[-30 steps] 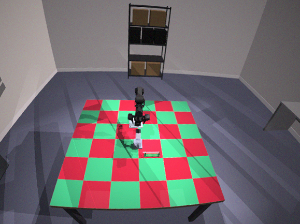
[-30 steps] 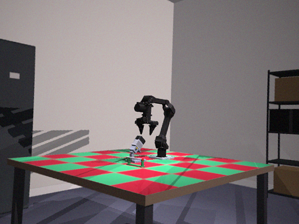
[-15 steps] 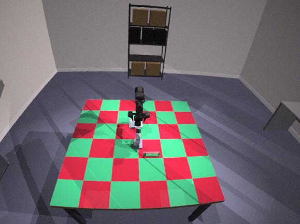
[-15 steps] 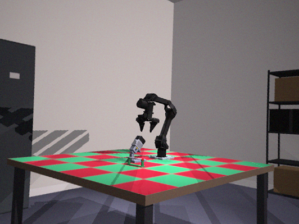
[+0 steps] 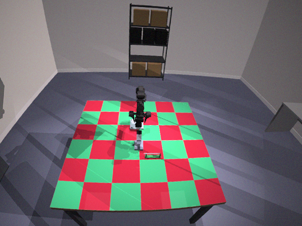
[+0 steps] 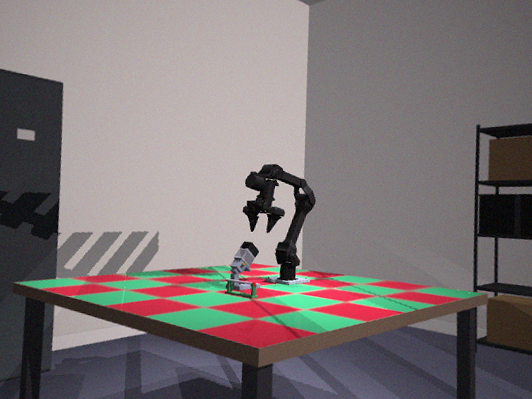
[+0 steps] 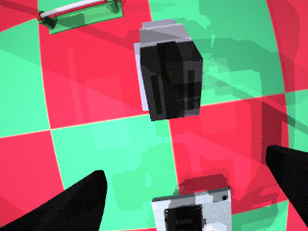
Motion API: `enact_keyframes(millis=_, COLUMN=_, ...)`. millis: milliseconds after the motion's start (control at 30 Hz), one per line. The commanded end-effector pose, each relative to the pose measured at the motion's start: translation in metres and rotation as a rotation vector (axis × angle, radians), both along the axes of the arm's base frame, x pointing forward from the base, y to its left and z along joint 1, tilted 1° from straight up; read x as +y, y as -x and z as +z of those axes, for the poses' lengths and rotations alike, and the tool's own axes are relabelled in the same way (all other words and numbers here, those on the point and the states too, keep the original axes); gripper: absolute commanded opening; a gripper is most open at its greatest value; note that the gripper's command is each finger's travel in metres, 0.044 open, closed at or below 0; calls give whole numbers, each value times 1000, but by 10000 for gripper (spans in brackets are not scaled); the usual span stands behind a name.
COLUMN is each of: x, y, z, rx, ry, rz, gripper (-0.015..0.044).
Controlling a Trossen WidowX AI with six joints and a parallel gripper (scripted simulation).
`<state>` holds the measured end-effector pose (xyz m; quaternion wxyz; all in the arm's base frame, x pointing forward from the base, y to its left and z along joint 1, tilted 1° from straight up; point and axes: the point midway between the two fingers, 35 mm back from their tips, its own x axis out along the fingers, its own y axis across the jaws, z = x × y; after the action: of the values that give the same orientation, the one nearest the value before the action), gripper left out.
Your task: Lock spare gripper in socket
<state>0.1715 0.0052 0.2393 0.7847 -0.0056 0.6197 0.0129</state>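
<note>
The spare gripper point(image 5: 138, 136) point(image 6: 244, 257) point(image 7: 171, 79), grey with a black upper end, stands tilted on the grey mount point(image 5: 138, 148) point(image 6: 243, 286). How deep its spigot sits in the socket is hidden. A thin white pin with a red end point(image 5: 152, 154) point(image 7: 72, 8) lies along the top of the low green rack point(image 5: 153, 157) point(image 6: 241, 294) point(image 7: 87, 22) beside the mount. My gripper point(image 5: 139, 121) point(image 6: 260, 231) point(image 7: 185, 161) is wide open and empty, pointing down. It hangs above the spare gripper, apart from it, and toward the arm's base.
The arm's pale base plate point(image 5: 132, 125) point(image 6: 295, 280) point(image 7: 218, 212) is behind the mount, on the red and green checkered table point(image 5: 126, 172) point(image 6: 256, 329). A shelf unit, a dark cabinet and a desk stand away from the table.
</note>
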Motion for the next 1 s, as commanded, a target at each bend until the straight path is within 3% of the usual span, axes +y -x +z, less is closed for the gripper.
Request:
enact_keyframes(millis=0, x=9, y=-2, z=0, rx=7, ry=-1, rz=-1, gripper=361)
enact_keyframes(millis=233, x=62, y=-4, z=3, rx=14, ry=-5, rz=9, gripper=180)
enact_keyframes(millis=433, x=109, y=1, z=8, rx=0, ry=-11, rz=-2, gripper=180)
enact_keyframes(millis=700, x=111, y=0, z=8, rx=-1, ry=-6, rz=10, gripper=180)
enact_keyframes(millis=967, x=126, y=-80, z=2, rx=60, ry=220, rz=576, gripper=180)
